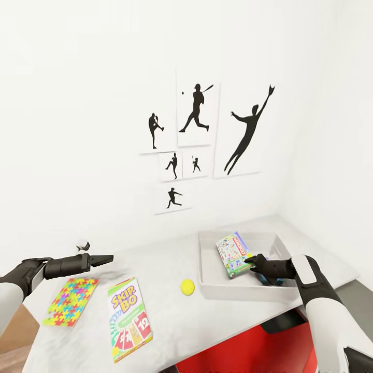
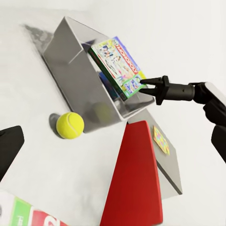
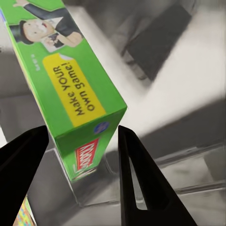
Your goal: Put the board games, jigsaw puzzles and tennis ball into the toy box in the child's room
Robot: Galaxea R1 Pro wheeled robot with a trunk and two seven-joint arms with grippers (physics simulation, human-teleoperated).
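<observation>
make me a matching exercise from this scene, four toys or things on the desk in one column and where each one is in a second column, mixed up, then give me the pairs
Things
1. Monopoly box
2. tennis ball
3. Skip-Bo box
4. jigsaw puzzle box

Places
A. flat on the table, below the left gripper
B. on the table just outside the toy box
C. tilted inside the toy box, at the right gripper
D. flat on the table between the ball and the mosaic box

Pairs: 1-C, 2-B, 3-D, 4-A
</observation>
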